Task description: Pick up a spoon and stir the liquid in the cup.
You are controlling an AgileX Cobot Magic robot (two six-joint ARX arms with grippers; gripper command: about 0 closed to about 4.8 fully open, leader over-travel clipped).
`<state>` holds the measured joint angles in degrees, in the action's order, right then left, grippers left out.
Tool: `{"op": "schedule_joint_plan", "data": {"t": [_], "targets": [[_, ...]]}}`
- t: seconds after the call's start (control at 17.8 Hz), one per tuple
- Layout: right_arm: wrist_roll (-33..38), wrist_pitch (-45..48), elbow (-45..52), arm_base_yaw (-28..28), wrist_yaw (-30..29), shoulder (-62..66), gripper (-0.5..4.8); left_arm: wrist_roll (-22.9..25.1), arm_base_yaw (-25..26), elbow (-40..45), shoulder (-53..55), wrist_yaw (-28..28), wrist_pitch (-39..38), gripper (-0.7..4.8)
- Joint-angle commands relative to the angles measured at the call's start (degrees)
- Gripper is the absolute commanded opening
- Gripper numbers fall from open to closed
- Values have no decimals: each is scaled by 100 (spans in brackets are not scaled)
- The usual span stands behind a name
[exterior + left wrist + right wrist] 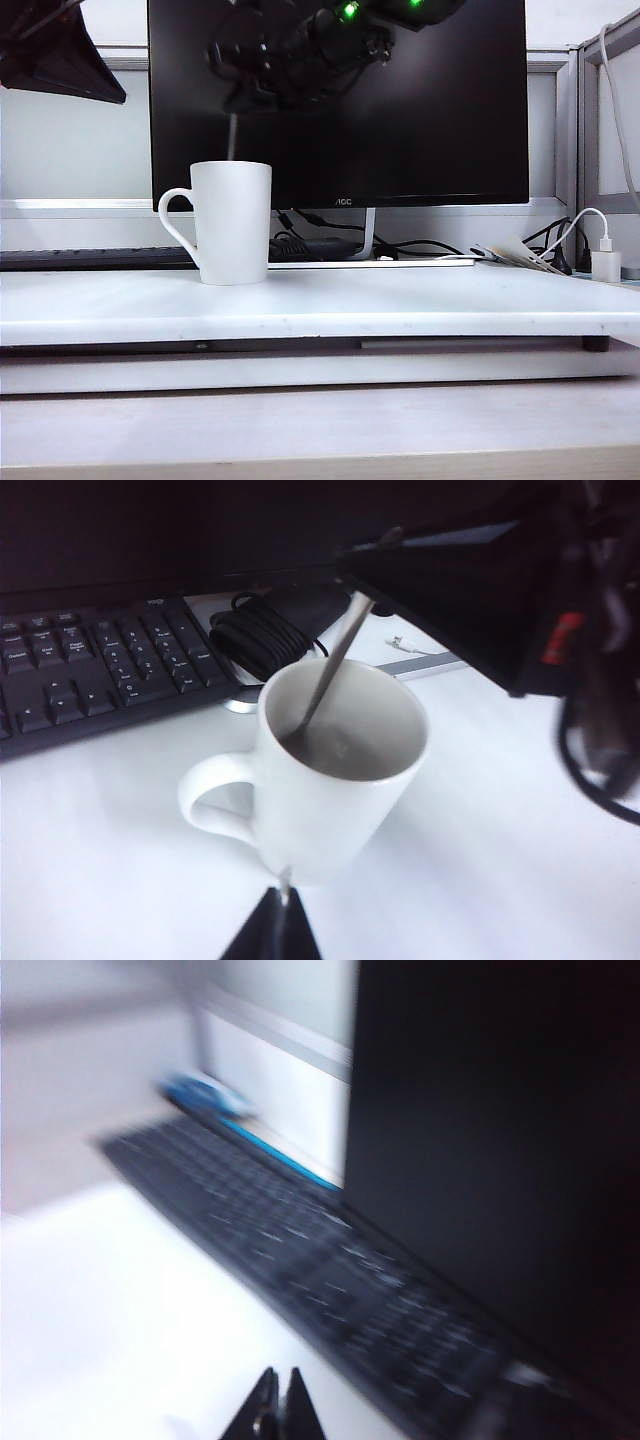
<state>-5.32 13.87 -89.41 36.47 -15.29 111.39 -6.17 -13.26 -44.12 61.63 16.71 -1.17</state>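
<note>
Exterior, cup: the white cup [233, 222] stands upright on the left half of the white table [420, 300], handle to the left, in front of the dark monitor [400, 100].
Exterior, spoon: a thin grey spoon [233, 137] handle rises straight out of the cup's mouth into the dark arm above; its bowl is hidden inside.
Exterior, right gripper: the right arm reaches across from the upper right to above the cup; the right gripper [240, 100] is dark against the screen, so its jaws are hard to make out here.
Exterior, left gripper: only a dark part of the left arm shows at the top left corner, well apart from the cup.
Left wrist, cup and spoon: seen from above, the cup holds dull brownish liquid [350, 752]; the spoon leans in from the far side, its tip under the surface near the handle-side wall. A keyboard [100, 670] lies beyond.
Left wrist, left gripper: the left gripper [272, 925] shows tips pressed together, holding nothing, just near of the cup.
Right wrist, right gripper: the picture is smeared; the finger tips meet in a narrow point, and I judge them clamped on the spoon, though the spoon cannot be seen here.
Advice, stirring: keep the circles small and the tip low, clear of the wall, so the tall cup neither tips nor slops.
</note>
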Motion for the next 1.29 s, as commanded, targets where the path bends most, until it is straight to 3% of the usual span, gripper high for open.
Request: {"op": "schedule_joint_plan", "data": {"t": [0.06,0.17,0.23,0.39,0.51,0.62,0.73,0.84,0.9,1.01,1.18,1.29], "targets": [[254,-514,-20,24,-649,-146,-7,20,4,-20,-13,24,79,-5],[153,-1134,-20,-57,-549,-238,-7,20,7,-20,-15,22,85,-5],[-77,-1329,-20,-105,68,-243,-8,20,4,-20,-13,22,83,-5],[-136,-490,-17,-122,492,-116,-7,20,4,-20,-13,24,81,-5],[85,26,-20,-79,435,-22,-7,20,4,-20,-13,22,63,-5],[411,155,-20,4,-337,-15,-7,20,7,-20,-15,22,50,-5],[431,-348,-20,22,-929,-103,-7,20,4,-20,-15,22,85,-5],[111,-1137,-20,-46,-721,-256,-7,20,7,-20,-15,20,96,-5],[-98,-1290,-20,-96,-308,-280,-7,20,7,-20,-15,20,94,-5],[-166,-1025,-17,-133,341,-219,-7,20,7,-20,-15,22,92,-5],[-94,129,-22,-13,232,127,-7,20,7,-20,-13,26,87,-5],[107,94,-20,107,-258,192,-7,22,4,-20,-13,50,90,-5]]}}
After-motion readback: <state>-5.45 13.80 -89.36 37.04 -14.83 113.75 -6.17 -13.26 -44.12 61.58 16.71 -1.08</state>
